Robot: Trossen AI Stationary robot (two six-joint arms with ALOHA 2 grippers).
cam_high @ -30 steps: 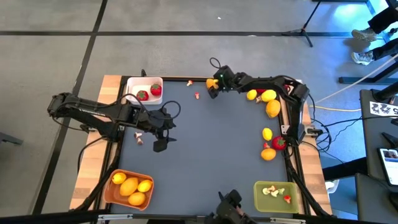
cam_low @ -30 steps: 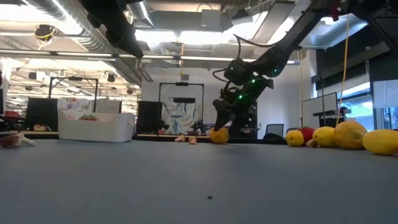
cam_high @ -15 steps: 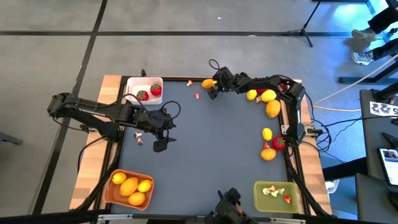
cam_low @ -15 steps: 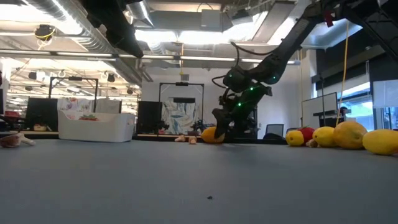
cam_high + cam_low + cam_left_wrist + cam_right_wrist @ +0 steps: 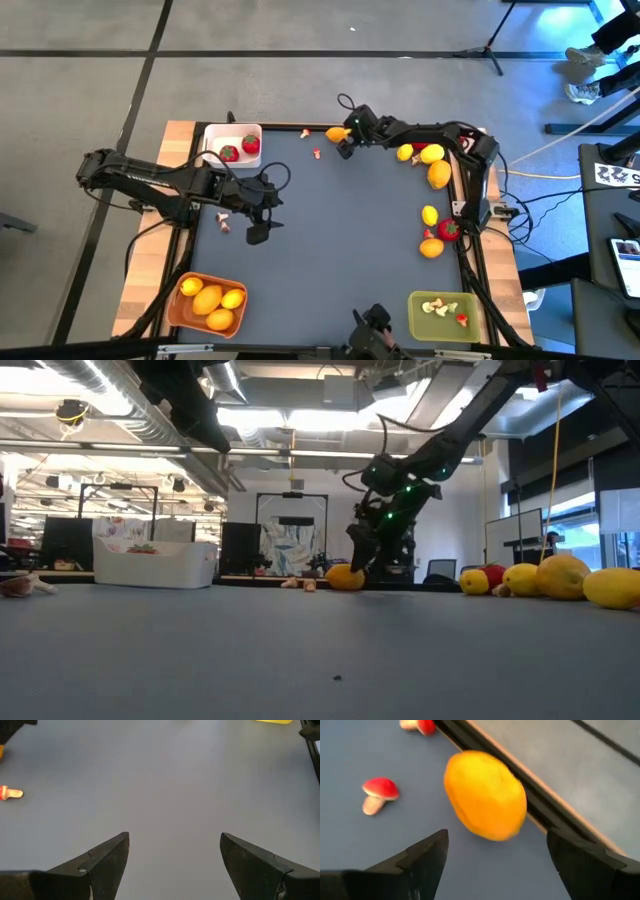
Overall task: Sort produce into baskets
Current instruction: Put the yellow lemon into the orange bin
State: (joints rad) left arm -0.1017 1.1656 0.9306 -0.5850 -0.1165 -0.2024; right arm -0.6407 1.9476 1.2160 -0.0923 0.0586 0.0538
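Citrus (image 5: pixel 334 132) lies at the desk's (image 5: pixel 340 250) far edge in the high view, just beyond the right gripper (image 5: pixel 346 141), while the left gripper (image 5: pixel 257 232) waits well apart from that fruit, nearer the white basket (image 5: pixel 232 132).

Low view: the right gripper (image 5: pixel 366 550) hangs just beside the citrus (image 5: pixel 345 576), not touching.

Left wrist view: open fingers (image 5: pixel 107 857) over bare desk.

Right wrist view: the citrus (image 5: pixel 485 795) sits ahead of the open fingers (image 5: pixel 427 855), centred between them, long axis slanted across the gap, against the desk's edge rail (image 5: pixel 520 790); a mushroom (image 5: pixel 377 793) lies near it.
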